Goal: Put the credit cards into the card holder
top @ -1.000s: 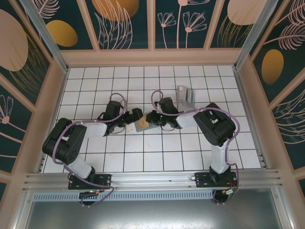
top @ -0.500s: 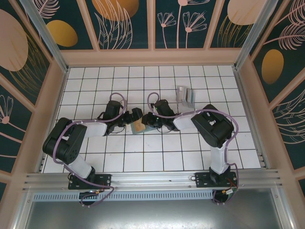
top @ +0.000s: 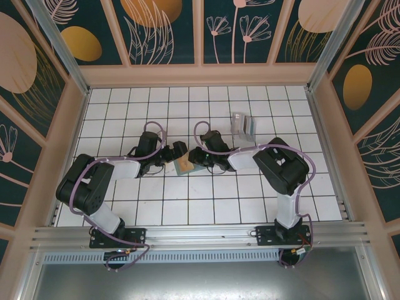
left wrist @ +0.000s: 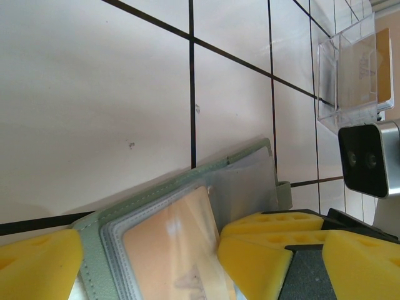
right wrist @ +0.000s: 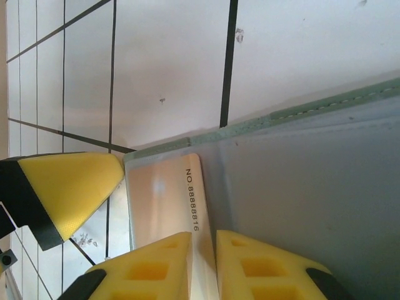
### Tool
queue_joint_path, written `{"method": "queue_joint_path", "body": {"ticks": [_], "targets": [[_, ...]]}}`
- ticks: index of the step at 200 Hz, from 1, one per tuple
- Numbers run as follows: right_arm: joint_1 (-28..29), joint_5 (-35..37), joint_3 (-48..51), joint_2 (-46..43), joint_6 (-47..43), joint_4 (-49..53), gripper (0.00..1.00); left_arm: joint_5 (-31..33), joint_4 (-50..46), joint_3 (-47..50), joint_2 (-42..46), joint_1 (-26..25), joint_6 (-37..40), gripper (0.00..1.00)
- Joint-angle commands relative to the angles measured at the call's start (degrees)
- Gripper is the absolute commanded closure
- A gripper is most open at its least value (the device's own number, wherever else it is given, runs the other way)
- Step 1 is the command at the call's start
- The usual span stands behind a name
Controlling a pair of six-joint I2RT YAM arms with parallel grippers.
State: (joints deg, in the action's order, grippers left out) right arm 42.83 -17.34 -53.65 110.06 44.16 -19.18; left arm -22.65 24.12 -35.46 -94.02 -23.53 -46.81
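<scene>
Sage-green card holder (top: 185,165): one, lying open on the white tiled floor (top: 187,206) between the two grippers, slightly left of centre. In the left wrist view its stitched green edge (left wrist: 94,250) and stacked clear sleeves are seen. One peach-gold card (left wrist: 169,250) is seen among the sleeves.

Right gripper (top: 195,156): two yellow fingers are drawn nearly together (right wrist: 203,240) at the peach-gold card's long edge. "NO. 8888816" is printed along that edge. The card's far end is laid at the holder's corner, just inside the green border (right wrist: 300,112). Whether it is under a sleeve cannot be told.

Left gripper (top: 179,150): the fingers are spread wide (left wrist: 200,250), one at each lower corner of the left wrist view, with the holder lying between them. One of its yellow fingers (right wrist: 69,184) is seen in the right wrist view, just beside the holder's corner. Contact cannot be confirmed.

Clear stand (top: 242,127): one, standing well apart from the holder, toward the far right of the floor. Grey and teal cards in the stand (top: 245,128) are seen from above, but their number cannot be resolved. One gold face is visible through its wall (left wrist: 347,69) in the left wrist view.

Right wrist camera housing (left wrist: 369,165): one, grey, with two lenses, seen above the yellow fingers.
</scene>
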Motion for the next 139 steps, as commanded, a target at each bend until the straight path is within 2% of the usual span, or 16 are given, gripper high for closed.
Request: {"method": "queue_joint_path", "body": {"ticks": [1,38,96,139], "targets": [[0.6,3.6,-0.4,-2.0,-1.6,3.3,0.77,-0.4,-1.7,1.2,-3.4,0.1,-1.0,0.01],[1.6,6.5,-0.6,-2.5,-3.2,5.4,0.76,-0.7,-1.2,1.4,-3.8,0.1,-1.3,0.01],[2.3,4.5,-0.3,-1.3,-2.2,3.3,0.87,-1.0,-0.1,1.7,-3.9,0.1,-1.8,0.01],[4.0,3.0,-0.8,-0.3,-0.9,1.1,0.89,-1.6,0.5,1.5,-5.0,0.1,-2.2,0.01]]}}
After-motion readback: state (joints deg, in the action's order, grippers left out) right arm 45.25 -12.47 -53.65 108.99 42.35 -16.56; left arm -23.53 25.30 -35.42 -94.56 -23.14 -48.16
